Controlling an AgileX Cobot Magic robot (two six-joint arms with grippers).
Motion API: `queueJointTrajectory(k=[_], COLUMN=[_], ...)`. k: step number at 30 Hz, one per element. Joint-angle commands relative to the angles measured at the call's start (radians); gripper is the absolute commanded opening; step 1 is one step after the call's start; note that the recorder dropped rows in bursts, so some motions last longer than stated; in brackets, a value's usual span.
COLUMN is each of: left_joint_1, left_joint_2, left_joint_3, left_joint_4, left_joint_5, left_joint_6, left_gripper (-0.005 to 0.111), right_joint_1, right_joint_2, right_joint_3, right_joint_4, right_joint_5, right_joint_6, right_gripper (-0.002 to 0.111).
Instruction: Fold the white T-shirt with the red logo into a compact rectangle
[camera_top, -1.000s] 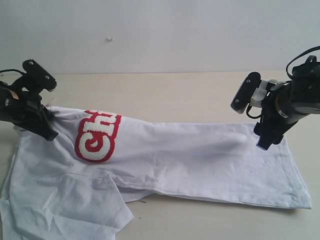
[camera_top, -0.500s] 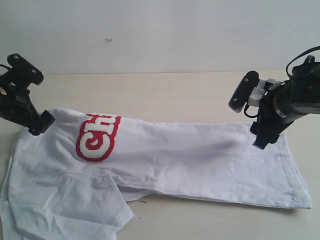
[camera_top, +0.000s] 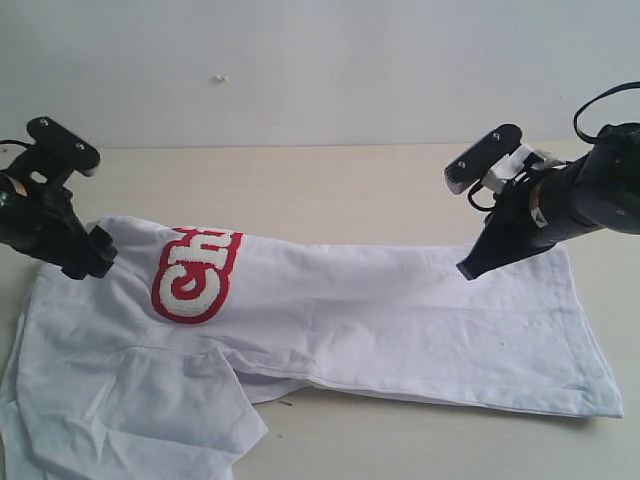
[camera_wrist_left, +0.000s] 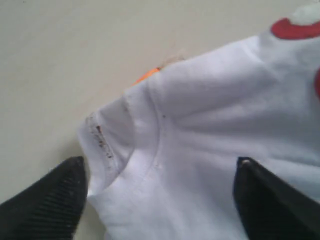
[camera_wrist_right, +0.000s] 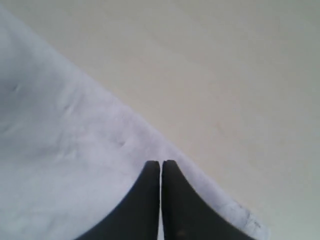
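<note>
The left arm comes in low from the left edge of the exterior view, its wrist bent down so that the left gripper (camera_top: 90, 255) hangs at the neck end of the white T-shirt (camera_top: 400, 310); in the left wrist view its two black ribbed fingers (camera_wrist_left: 50, 205) stand spread wide apart, one on either side of the ribbed collar (camera_wrist_left: 130, 155), and hold nothing. The right arm reaches in from the right edge and slants down toward the middle, with the right gripper (camera_top: 470, 268) pointing at the far edge of the shirt near its hem end; its fingers (camera_wrist_right: 145, 205) are pressed tight together, no cloth shows between them, and whether the tips touch the fabric cannot be told. The shirt lies flat on the pale table (camera_top: 330, 190), folded lengthwise into a long band running from left to right, with a sleeve (camera_top: 215, 400) loose at the near left. The red logo (camera_top: 195, 275) is mostly folded out of sight, so that only its first two letters show. An orange tag (camera_wrist_left: 147, 76) peeps out from behind the collar, mostly covered. The shirt's near left corner is cut off by the frame, and both wrist views are blurred
</note>
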Motion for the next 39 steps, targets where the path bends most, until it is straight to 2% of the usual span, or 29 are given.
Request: queueJointTrajectory(k=[1, 4, 5, 8, 11, 14, 17, 21, 30, 39], left_joint_1=[-0.036, -0.043, -0.043, -0.043, -0.043, -0.043, -0.043, -0.043, -0.043, -0.043], left_joint_2=[-0.009, -0.015, -0.018, -0.027, -0.043, -0.045, -0.039, -0.039, -0.039, -0.039], left_joint_3=[0.002, 0.002, 0.002, 0.002, 0.002, 0.002, 0.002, 0.002, 0.002, 0.002], left_joint_4=[0.002, 0.002, 0.002, 0.002, -0.039, -0.214, -0.355, -0.38, -0.427, -0.427], left_joint_5=[0.074, 0.144, 0.169, 0.257, 0.316, 0.345, 0.389, 0.427, 0.43, 0.404], left_joint_6=[-0.01, -0.013, -0.012, -0.016, -0.016, -0.011, 0.052, 0.152, 0.159, 0.162], left_gripper=[0.035, 0.002, 0.0, 0.0, 0.0, 0.0, 0.0, 0.0, 0.0, 0.0], right_joint_1=[-0.001, -0.001, -0.001, -0.001, -0.001, -0.001, -0.001, -0.001, -0.001, -0.001], right_joint_2=[-0.005, -0.005, -0.005, -0.005, -0.005, -0.005, -0.005, -0.003, 0.01, 0.12], right_joint_3=[-0.008, -0.008, -0.008, -0.008, -0.008, -0.008, -0.008, -0.008, -0.008, -0.008], right_joint_4=[0.175, 0.259, 0.274, 0.348, 0.52, 0.697, 0.777, 0.783, 0.738, 0.701], right_joint_5=[0.03, 0.077, 0.094, 0.145, 0.188, 0.222, 0.246, 0.257, 0.168, 0.061], right_joint_6=[0.001, 0.001, 0.001, -0.021, -0.139, -0.316, -0.394, -0.394, -0.394, -0.394], right_gripper=[0.0, 0.0, 0.0, 0.0, 0.0, 0.0, 0.0, 0.0, 0.0, 0.0])
